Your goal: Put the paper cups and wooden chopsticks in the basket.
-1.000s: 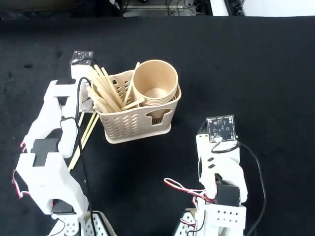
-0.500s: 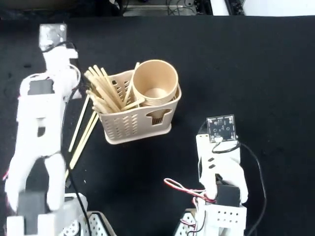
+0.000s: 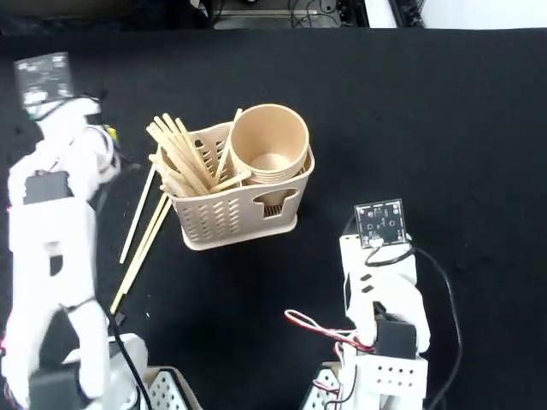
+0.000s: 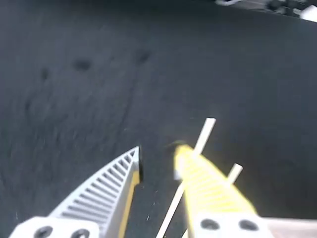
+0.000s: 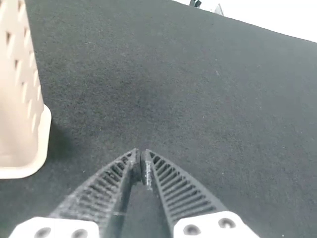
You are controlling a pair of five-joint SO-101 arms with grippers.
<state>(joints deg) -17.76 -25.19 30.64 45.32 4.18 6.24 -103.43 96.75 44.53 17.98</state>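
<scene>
A beige slotted basket (image 3: 224, 218) stands mid-table. Stacked paper cups (image 3: 269, 141) sit in its right half, and several wooden chopsticks (image 3: 175, 152) lean out of its left half. More loose chopsticks (image 3: 141, 235) lie on the black cloth just left of the basket. My left arm (image 3: 51, 213) is at the table's left edge, away from the basket. Its gripper (image 4: 157, 156) is open and holds nothing, with two chopstick ends (image 4: 204, 131) showing just past the yellow finger. My right gripper (image 5: 139, 158) is shut and empty, low over the cloth to the right of the basket (image 5: 20, 99).
The right arm (image 3: 380, 265) sits at the front right of the basket. Black cloth covers the table, with free room on the right and at the back. Cables and equipment line the far edge.
The left arm has swung from beside the basket's left side out to the left and back, uncovering the loose chopsticks. The right arm has stayed put.
</scene>
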